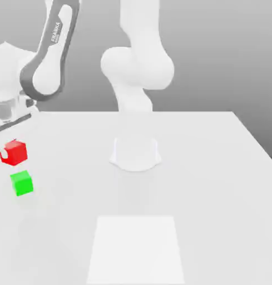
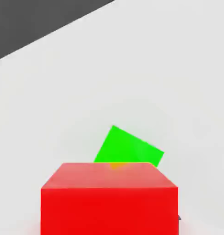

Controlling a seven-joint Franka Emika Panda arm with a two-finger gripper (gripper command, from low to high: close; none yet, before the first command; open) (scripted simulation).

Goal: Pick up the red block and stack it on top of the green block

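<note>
Above the white tabletop [image 1: 204, 189], the two-finger gripper [image 1: 9, 149] grips the red cube [image 1: 14, 153], near the green cube [image 1: 22, 183]. Centre it over the green one, match their edges, lower it level, then release gently. Smooth, pale tabletop; plain, flat-faced, crisp-edged cubes.

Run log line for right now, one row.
red block: held in fingers | green block: on table | stack: not made
</note>
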